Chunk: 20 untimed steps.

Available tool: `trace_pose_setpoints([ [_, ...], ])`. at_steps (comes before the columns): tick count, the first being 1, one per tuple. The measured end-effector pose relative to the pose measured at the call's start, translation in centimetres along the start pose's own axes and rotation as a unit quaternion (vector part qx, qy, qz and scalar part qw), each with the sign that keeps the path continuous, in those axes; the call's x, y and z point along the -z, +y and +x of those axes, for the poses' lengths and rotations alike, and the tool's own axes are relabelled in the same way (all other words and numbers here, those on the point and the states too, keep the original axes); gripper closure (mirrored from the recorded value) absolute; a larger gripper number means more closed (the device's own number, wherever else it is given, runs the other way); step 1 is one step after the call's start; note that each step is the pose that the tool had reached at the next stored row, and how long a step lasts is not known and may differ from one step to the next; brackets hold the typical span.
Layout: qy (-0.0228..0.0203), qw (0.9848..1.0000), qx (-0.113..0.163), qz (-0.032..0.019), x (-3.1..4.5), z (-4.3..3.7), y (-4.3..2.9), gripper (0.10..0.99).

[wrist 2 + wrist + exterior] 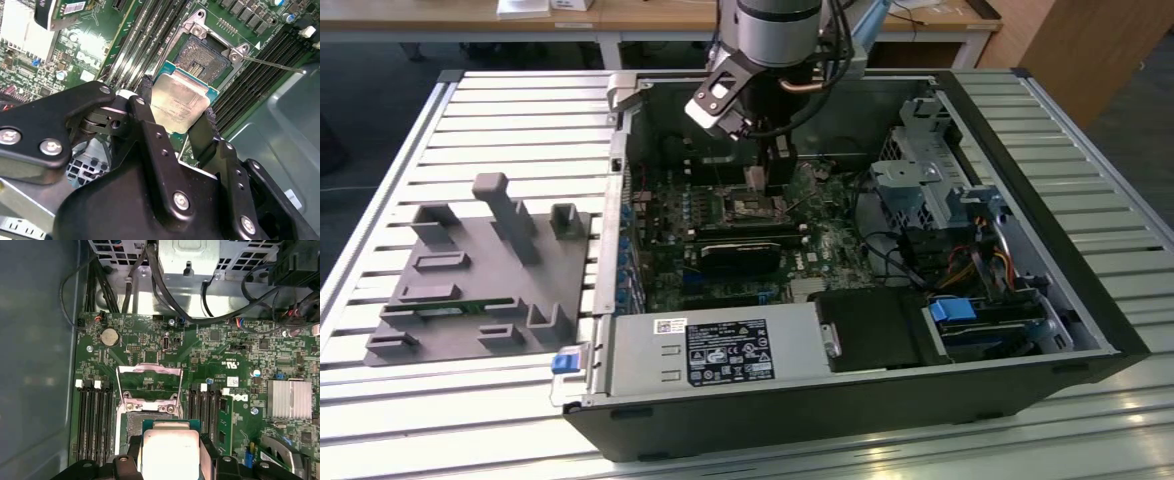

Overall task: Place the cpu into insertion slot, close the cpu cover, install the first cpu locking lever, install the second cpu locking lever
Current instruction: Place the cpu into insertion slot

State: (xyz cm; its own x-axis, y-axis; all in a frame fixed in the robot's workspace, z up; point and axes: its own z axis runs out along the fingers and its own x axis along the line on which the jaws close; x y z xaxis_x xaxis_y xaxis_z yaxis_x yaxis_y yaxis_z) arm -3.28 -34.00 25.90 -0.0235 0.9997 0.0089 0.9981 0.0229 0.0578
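My gripper (176,116) is shut on the cpu (175,102), a flat square chip with a silvery top and green edge, its black fingers (146,97) pressing two opposite sides. The chip hangs tilted just above and beside the insertion slot (202,54), whose dark pin field lies bare inside a silver rim. In the first wrist view the cpu (170,457) covers part of the slot (131,422), and the cpu cover (150,384) stands flipped open beyond it. A thin locking lever (275,65) sticks out free beside the socket. In the exterior view the gripper (770,172) reaches down into the case over the slot (747,208).
Long black memory slots (92,420) flank the socket on both sides. A finned silver heatsink (292,399) and cable bundles (165,290) lie nearby. The case holds a power supply (720,350) and a drive cage (921,180). A grey fixture (467,270) sits on the slatted table.
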Motion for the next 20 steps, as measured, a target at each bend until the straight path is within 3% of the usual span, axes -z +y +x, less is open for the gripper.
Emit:
trace_pose_setpoints([
  [5,0.0,1.0,0.0,0.0,-0.83,0.27,-0.04,0.545],
  [20,0.0,1.0,0.0,-0.0009,-1.35,0.32,-0.54,0.545],
])
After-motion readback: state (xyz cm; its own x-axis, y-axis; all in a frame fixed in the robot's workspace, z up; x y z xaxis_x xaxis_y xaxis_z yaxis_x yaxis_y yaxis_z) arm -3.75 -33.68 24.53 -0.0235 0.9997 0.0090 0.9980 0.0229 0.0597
